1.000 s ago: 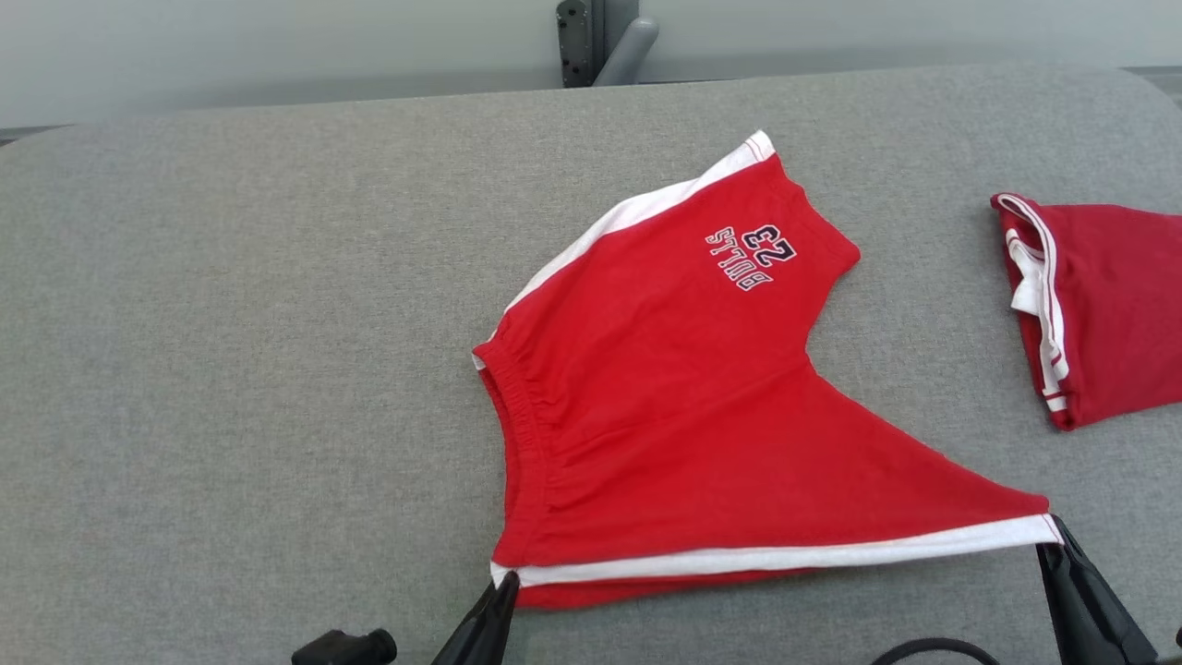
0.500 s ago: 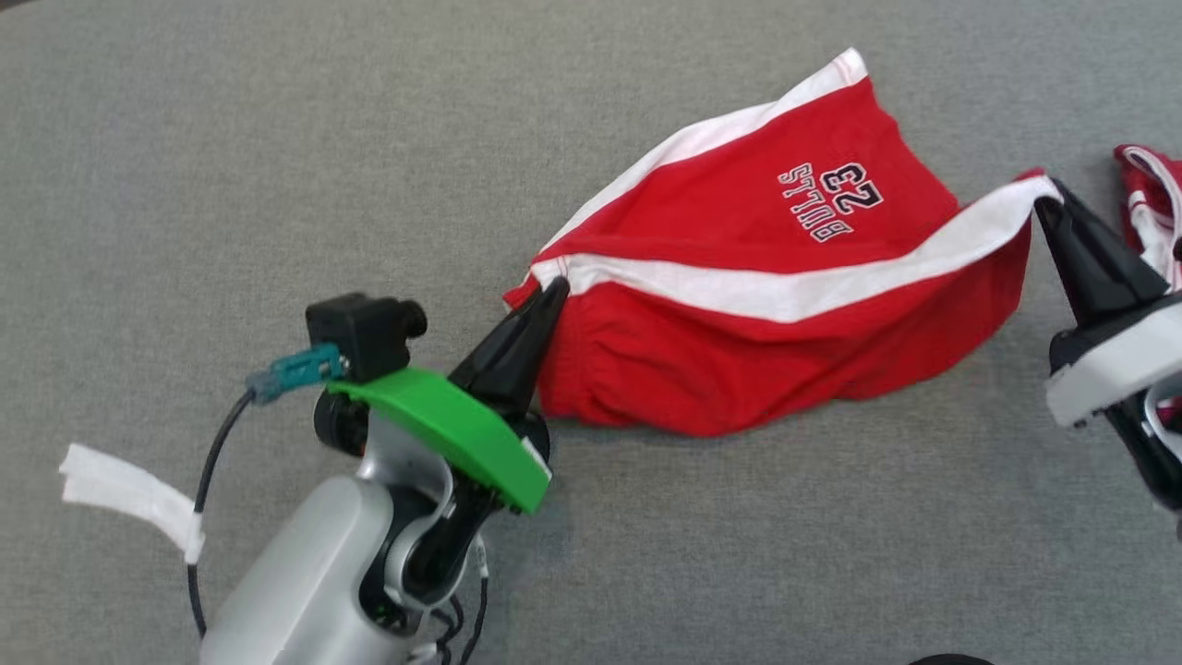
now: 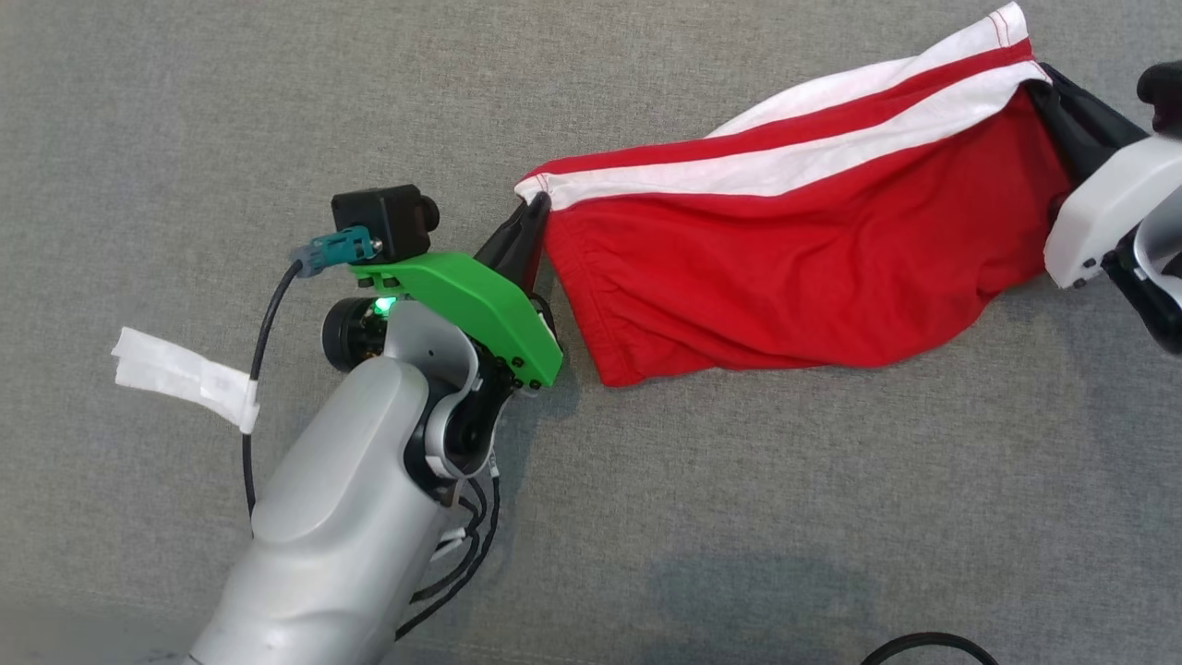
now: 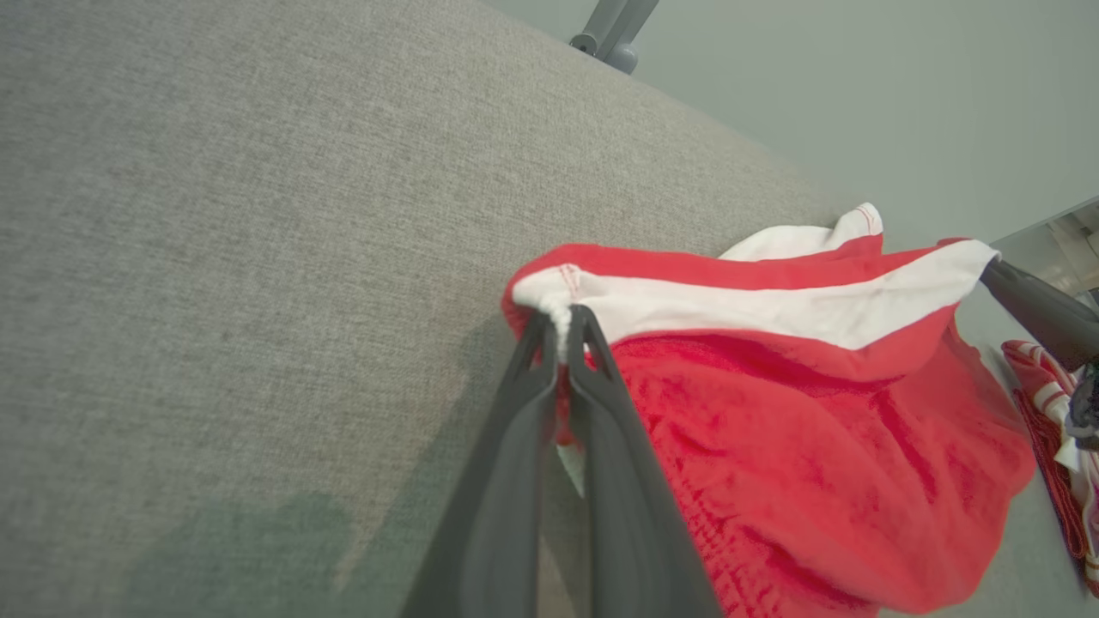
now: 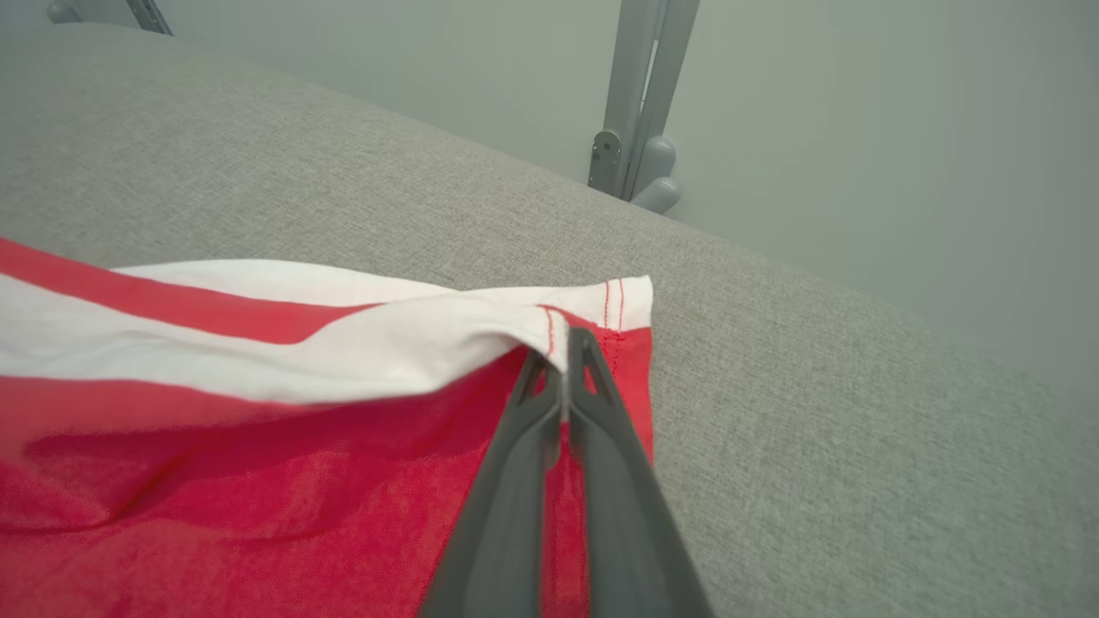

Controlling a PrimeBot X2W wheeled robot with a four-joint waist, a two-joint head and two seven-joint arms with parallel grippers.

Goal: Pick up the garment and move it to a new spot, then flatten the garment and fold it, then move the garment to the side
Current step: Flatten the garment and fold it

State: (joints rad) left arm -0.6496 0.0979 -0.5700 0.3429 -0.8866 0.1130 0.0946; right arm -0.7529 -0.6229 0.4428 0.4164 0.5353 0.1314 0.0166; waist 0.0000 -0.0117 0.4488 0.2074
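You have the garment point(image 3: 785, 277) strung between both grippers so that the white stripe point(image 3: 785, 166) sags slackly near its top edge. My read is that this gives you a line to lay over for the fold, while the red cloth below sags in loose creases. The left gripper point(image 3: 531, 211) is pinched tight on the waistband corner of that stripe, jaws fully together with only cloth between them. The right gripper point(image 3: 1042, 83) is likewise clamped hard on the hem corner at the other end. The garment's lower bulge seems to rest on the surface point(image 3: 185, 139), though the shadow under it is too thin to be sure. The garment lies short of the surface's far edge, which the right wrist view shows with a grey post point(image 5: 640, 103) beyond it.

Your left forearm rises from the near left, wrist cocked, fingers slanting away and to the right, low over the surface. Your right arm reaches in from the right, fingers pointing away and leftward. It holds its corner farther out than the left's, so the stripe lies on a diagonal rather than square to you.
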